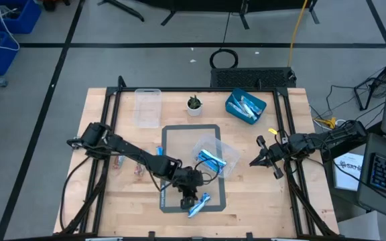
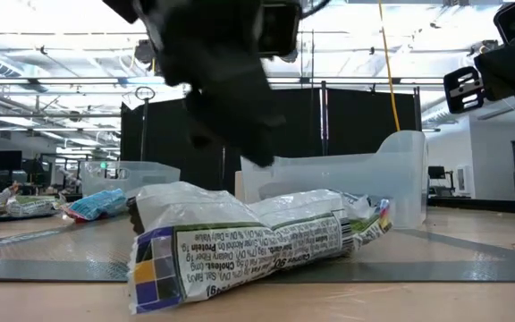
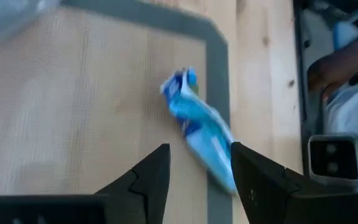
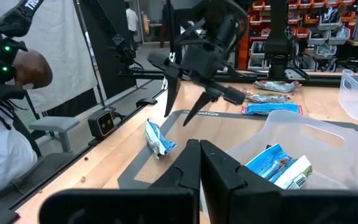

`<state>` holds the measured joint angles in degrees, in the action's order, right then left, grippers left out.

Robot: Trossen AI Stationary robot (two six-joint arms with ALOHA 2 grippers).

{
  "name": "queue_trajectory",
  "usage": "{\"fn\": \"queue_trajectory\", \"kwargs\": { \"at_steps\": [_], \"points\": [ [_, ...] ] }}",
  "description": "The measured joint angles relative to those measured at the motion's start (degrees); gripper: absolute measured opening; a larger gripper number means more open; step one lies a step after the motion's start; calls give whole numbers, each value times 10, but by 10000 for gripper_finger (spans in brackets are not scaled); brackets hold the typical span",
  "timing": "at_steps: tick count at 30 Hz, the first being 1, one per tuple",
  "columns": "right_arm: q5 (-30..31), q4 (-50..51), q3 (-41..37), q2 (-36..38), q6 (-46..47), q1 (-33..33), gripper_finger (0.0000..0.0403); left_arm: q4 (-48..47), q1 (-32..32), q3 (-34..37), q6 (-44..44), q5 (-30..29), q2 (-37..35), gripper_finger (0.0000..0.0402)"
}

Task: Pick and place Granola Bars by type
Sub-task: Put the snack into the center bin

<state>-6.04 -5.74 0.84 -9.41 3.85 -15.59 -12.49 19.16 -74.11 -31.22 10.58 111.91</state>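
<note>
Just below the open left pincer (image 1: 189,201), a blue granola bar (image 1: 198,205) lies free on the mat (image 1: 220,198).

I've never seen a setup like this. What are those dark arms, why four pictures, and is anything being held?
They are two robot arms at a wooden table, each ending in two fingers. One picture looks straight down, one looks level across the tabletop, and one camera rides on each wrist. The left gripper hangs with fingers open over a blue granola bar lying on the grey-edged mat; it holds nothing. The right gripper waits shut and empty at the right side. A clear tub on the mat holds wrapped bars, a blue bin holds more, and a few lie loose at the left.
</note>
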Motion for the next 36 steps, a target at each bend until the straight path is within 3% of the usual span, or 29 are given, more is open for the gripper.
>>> {"fn": "queue_trajectory", "kwargs": {
  "at_steps": [18,28,36],
  "points": [
    [0,3,0,-9,0,0,0,101,-18,0,15,66,69,173],
    [0,2,0,-9,0,0,0,165,-18,0,29,92,70,172],
    [0,2,0,-9,0,0,0,160,-18,0,27,91,70,172]
  ]
}}
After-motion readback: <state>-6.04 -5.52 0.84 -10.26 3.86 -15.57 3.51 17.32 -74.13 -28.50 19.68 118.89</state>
